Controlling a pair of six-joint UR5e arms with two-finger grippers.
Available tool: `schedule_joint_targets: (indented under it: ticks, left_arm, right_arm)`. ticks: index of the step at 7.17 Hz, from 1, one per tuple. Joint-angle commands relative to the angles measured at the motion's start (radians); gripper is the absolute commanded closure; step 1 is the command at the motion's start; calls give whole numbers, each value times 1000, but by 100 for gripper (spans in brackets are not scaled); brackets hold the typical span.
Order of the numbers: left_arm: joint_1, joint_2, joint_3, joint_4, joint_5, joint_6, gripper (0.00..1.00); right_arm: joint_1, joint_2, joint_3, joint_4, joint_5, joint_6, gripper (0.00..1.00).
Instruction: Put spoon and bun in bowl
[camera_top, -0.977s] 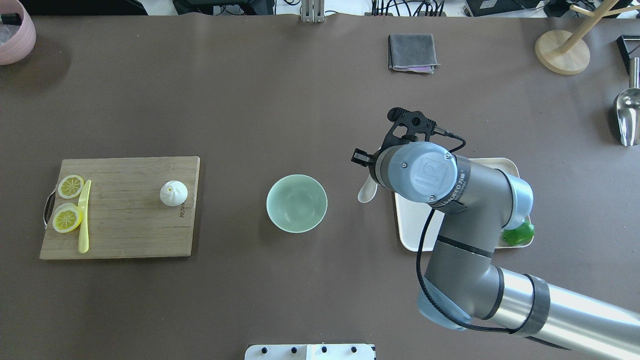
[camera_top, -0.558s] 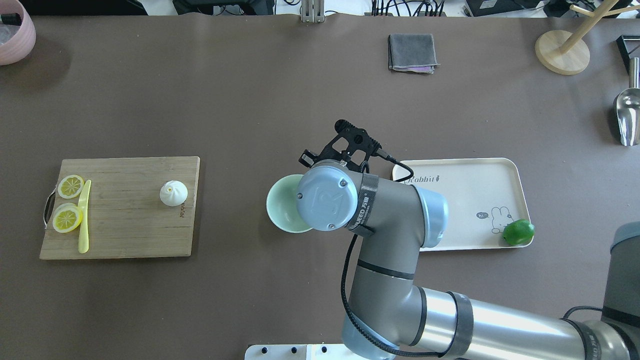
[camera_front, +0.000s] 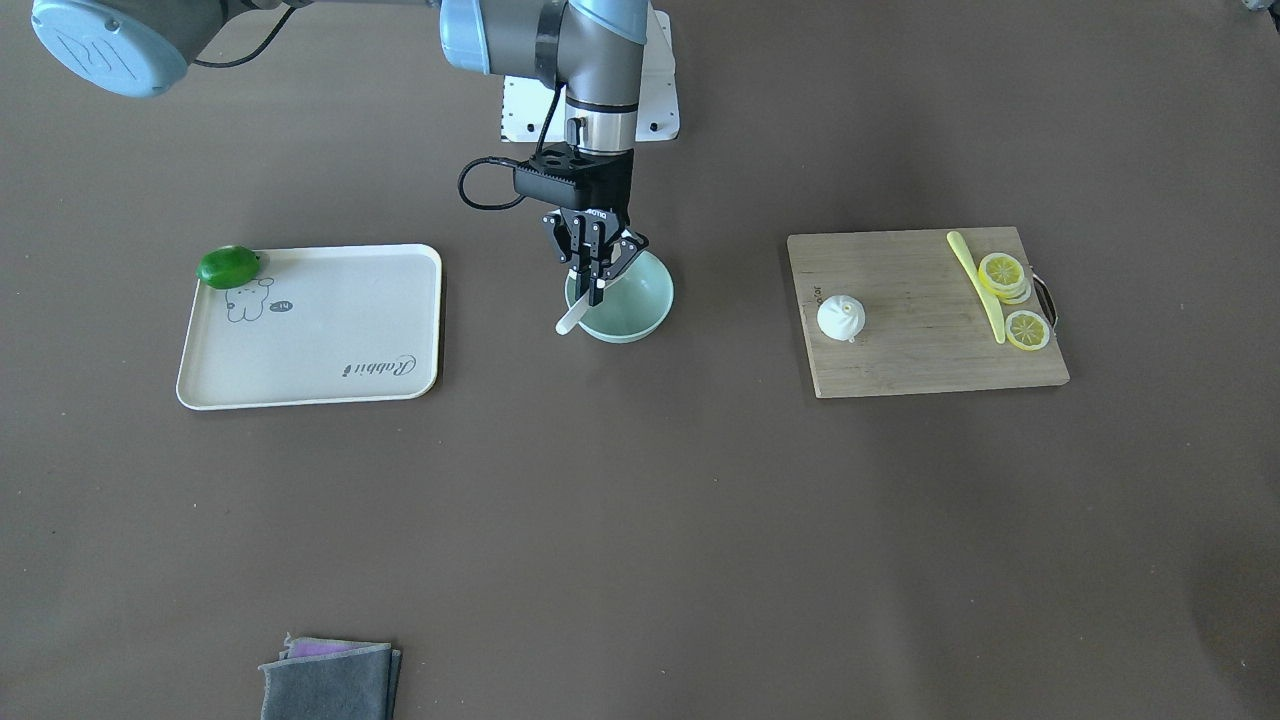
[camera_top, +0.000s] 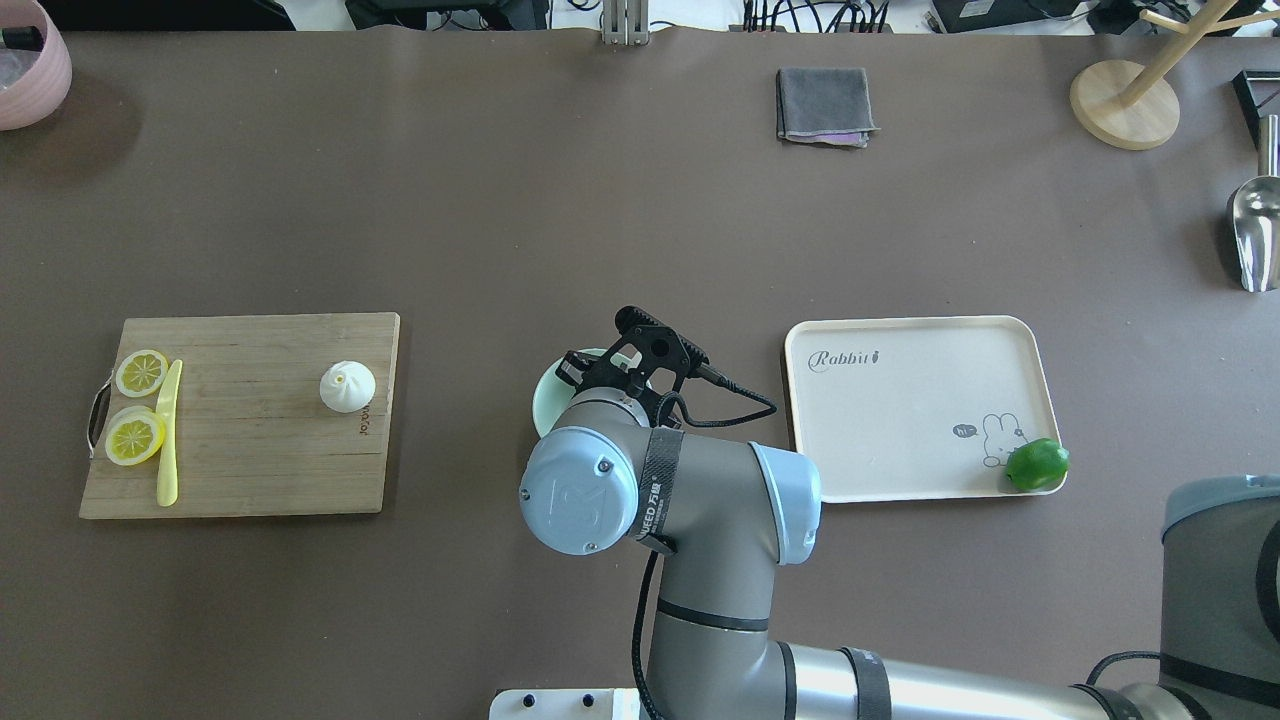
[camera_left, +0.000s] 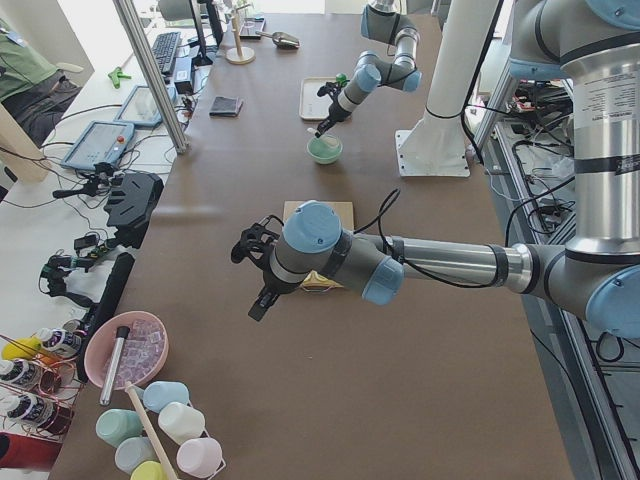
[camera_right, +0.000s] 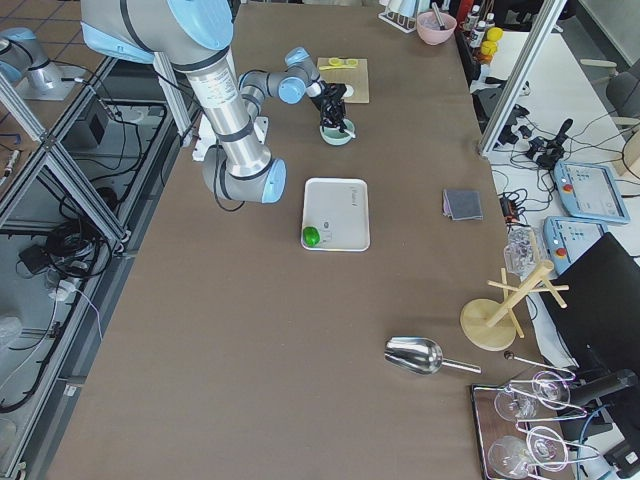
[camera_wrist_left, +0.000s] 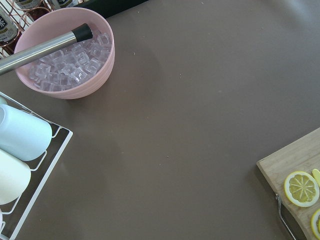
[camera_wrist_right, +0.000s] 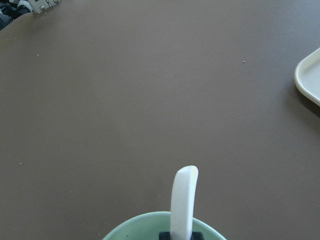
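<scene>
From across the table, the right gripper (camera_front: 596, 288) hangs over the bowl (camera_front: 652, 306) with its fingers pinched on the spoon (camera_front: 569, 320), whose free end pokes out past the rim on the side of the tray (camera_front: 310, 352). The bun (camera_front: 840, 318) sits apart on the cutting board (camera_front: 920, 362). From overhead, the right arm's wrist covers most of the bowl – only a sliver of rim shows – and the bun lies near the board's inner edge. From the table's left end, the left gripper (camera_left: 258, 304) hovers above bare table short of the board; whether it is spread or closed I cannot tell. The right wrist camera shows the spoon's white end rising over the mint rim, apparently clamped at the frame's bottom edge.
</scene>
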Motion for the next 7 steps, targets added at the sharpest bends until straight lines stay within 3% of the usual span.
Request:
schedule_joint_targets:
  ticks: [1,2,3,4,6,7]
  left_arm:
    - [5,-1,-1,2,-6,-7,2]
    - [29,-6,-11,-9,-46,-90,2]
    - [87,-12,-15,-81,-104,-193,2]
    - [177,-14,-17,-204,-100,-367,2]
    - [410,-29,-17,-404,19,-714,1]
    - [536,-75,-20,-417,114,-808,1]
  right_arm:
    - [-2,7,48,-35,-21,-36,0]
    - [24,4,112,-65,-11,-105,0]
    - [81,-5,164,-88,70,-192,0]
    - [154,-30,197,-88,174,-290,0]
    - [336,-170,307,-44,415,-631,0]
    - [441,-247,316,34,565,-786,0]
